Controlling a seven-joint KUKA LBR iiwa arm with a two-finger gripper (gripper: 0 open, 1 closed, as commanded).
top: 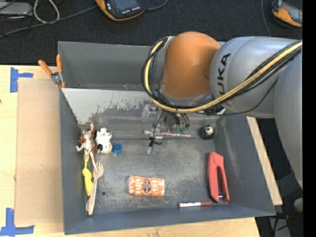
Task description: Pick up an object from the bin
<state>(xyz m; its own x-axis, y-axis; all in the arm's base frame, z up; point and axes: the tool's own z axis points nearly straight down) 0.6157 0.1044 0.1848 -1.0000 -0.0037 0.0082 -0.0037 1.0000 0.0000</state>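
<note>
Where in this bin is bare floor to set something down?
Bare floor lies between the patterned orange packet and the red tool, and between the packet and the blue cap. Crowded at left: toy cow, wooden fork.

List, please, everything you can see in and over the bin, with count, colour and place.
bin: one, grey metal, middle of the view
animal figure: one, brown and white, left side
small toy: one, white with black, right beside the figure
cap: one, blue, just right of the small toy
yellow piece: one, yellow, lower left by the wall
fork: one, pale wood, alongside the yellow piece
packet: one, orange and tan, bottom middle
pen: one, red and white, near the bottom wall
red tool: one, red, right side
round knob: one, black with white, upper right
thin stick: one, pinkish, centre
arm: one, silver with an orange cover, from the right
gripper: one, by the stick's left end
</note>
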